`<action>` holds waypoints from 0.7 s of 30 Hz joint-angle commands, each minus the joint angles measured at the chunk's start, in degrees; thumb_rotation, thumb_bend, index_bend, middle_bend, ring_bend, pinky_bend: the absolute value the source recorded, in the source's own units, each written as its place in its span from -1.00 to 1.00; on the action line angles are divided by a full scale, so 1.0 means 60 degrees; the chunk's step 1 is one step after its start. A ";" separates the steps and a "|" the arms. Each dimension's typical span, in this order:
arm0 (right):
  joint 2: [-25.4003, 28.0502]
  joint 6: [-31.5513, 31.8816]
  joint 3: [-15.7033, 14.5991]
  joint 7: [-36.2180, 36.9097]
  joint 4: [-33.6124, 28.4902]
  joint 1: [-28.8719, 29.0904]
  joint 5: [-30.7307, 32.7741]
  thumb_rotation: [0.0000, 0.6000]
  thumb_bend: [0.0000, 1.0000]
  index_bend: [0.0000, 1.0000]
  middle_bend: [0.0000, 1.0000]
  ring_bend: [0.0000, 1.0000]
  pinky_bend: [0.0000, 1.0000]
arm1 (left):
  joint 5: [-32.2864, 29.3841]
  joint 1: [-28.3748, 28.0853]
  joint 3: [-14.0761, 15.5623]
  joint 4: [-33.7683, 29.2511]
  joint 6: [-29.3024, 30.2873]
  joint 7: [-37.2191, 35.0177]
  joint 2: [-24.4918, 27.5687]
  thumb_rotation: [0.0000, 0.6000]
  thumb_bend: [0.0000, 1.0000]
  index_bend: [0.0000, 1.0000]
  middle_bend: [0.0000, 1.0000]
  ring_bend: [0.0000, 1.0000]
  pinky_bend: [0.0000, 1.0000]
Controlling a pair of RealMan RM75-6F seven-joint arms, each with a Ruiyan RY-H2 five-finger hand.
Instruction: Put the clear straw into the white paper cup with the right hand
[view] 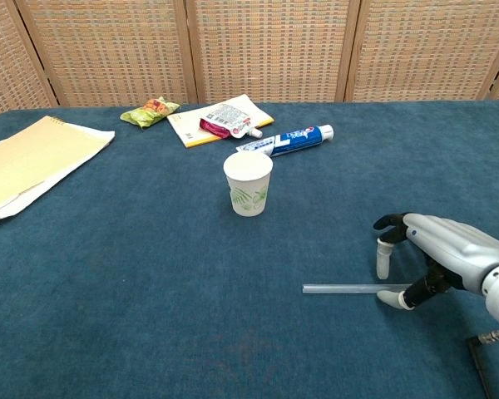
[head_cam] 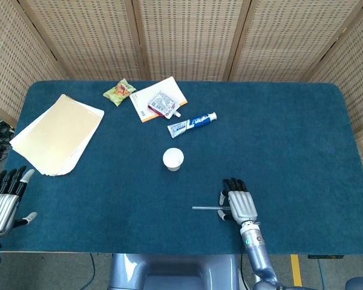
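The clear straw (head_cam: 204, 208) (view: 341, 289) lies flat on the blue table, its right end under my right hand (head_cam: 239, 203) (view: 439, 252). That hand hovers low, palm down, its thumb tip beside the straw and a finger on the far side. The fingers are still apart and the straw rests on the cloth. The white paper cup (head_cam: 173, 159) (view: 248, 183) stands upright, up and to the left of the straw. My left hand (head_cam: 4, 202) hovers at the table's near left edge with fingers spread, holding nothing.
A toothpaste tube (head_cam: 192, 124), a booklet with a red pouch on it (head_cam: 160, 100) and a green snack packet (head_cam: 119, 92) lie behind the cup. A stack of tan paper (head_cam: 57, 134) sits at the left. The table's front edge (head_cam: 169, 251) is close to the right hand.
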 commanded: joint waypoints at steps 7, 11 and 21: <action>-0.0016 -0.0133 -0.0055 -0.0033 0.0078 0.0034 0.0133 1.00 -0.06 0.17 -0.60 -1.00 -1.00 | 0.0024 0.0000 0.0008 -0.0012 0.0015 -0.0004 0.0006 1.00 -0.83 -1.00 -1.00 -1.00 -1.00; -0.0015 -0.0168 -0.0063 -0.0062 0.0086 0.0047 0.0195 1.00 -0.03 0.16 -0.60 -1.00 -1.00 | 0.0024 -0.0003 0.0010 -0.0008 0.0009 -0.0008 0.0006 1.00 -0.83 -1.00 -1.00 -1.00 -1.00; 0.0007 -0.0194 -0.0105 -0.0179 0.0001 0.0059 0.0338 1.00 0.20 0.18 -0.59 -1.00 -1.00 | 0.0028 0.0002 0.0003 -0.0013 0.0035 -0.0030 0.0010 1.00 -0.83 -1.00 -1.00 -1.00 -1.00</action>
